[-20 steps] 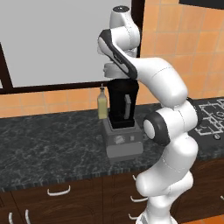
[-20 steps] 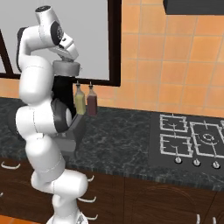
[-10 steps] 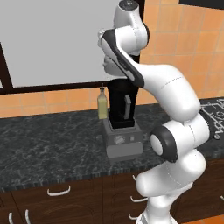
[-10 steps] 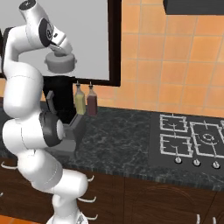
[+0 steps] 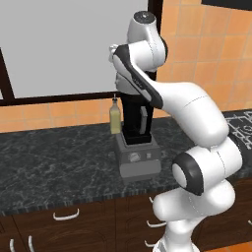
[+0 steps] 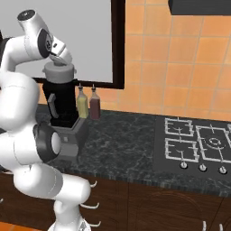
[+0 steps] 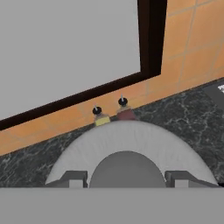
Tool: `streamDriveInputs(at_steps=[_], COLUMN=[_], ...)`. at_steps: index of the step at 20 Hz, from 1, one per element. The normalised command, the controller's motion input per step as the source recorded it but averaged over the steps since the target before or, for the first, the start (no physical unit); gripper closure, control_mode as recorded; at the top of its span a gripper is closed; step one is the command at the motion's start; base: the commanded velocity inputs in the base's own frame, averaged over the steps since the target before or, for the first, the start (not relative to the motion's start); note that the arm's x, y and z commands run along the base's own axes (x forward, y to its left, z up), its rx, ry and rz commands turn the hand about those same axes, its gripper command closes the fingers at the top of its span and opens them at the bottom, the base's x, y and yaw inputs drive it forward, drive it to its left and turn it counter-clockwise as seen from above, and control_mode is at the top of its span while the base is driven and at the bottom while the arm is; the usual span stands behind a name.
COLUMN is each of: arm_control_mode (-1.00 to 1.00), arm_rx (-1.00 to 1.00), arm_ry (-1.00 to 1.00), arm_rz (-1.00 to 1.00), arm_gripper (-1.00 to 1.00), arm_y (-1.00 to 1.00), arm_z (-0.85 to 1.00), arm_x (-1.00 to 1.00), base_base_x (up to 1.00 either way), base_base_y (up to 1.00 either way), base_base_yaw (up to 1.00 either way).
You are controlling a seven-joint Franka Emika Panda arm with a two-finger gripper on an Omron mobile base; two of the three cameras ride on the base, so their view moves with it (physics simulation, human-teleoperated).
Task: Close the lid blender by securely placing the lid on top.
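Gripper [image 7: 126, 178] grips lid [image 7: 127, 144]; right base view shows blender [image 6: 63, 101] beneath.

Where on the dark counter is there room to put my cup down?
The counter is bare left of the blender, up to the wall. Another open stretch lies between the two bottles and the stove burners. It is crowded right behind the blender, where the bottles stand close.

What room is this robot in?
A kitchen, it seems: a blender stands on a dark stone counter, a gas hob sits beside it, and orange tiles cover the wall.
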Motion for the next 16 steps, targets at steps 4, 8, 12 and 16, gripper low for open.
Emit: streamDriveInputs(at_steps=[4, 8, 12, 16], arm_control_mode=[-1.0, -1.0, -1.0, -1.0], arm_rx=[-0.04, -0.02, 0.0, 0.0], arm_ry=[-0.01, 0.15, 0.03, 0.0], arm_rz=[0.0, 0.0, 0.0, 0.0], arm_gripper=[1.0, 1.0, 1.0, 1.0], arm_y=[-0.01, -0.03, -0.08, -0.3], arm_z=[0.0, 0.0, 0.03, -0.03], arm_x=[0.04, 0.07, -0.16, -0.24], base_base_x=[0.0, 0.0, 0.0, 0.0], base_base_y=[0.0, 0.0, 0.0, 0.0], base_base_yaw=[0.0, 0.0, 0.0, 0.0])
